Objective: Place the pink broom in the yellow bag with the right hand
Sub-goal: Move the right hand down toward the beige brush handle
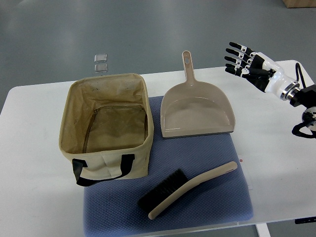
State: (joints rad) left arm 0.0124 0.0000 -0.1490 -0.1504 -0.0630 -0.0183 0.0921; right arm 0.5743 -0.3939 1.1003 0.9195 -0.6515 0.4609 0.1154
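The right hand (245,60) hung with fingers (236,55) spread and empty, out past the table's (29,148) far right part, open air all around the fingertips. Just beyond the fingertips sat the dustpan (196,111), handle pointing away, pan blocking the straight line toward the bag (106,126). Nearer than the fingers and well apart, the broom (185,188) lay on the blue mat (197,163), bristles bagward, handle angled up toward the hand's side; bare mat ran clear between it and the dustpan. Past both, the bag stood wide open, nothing over its mouth.
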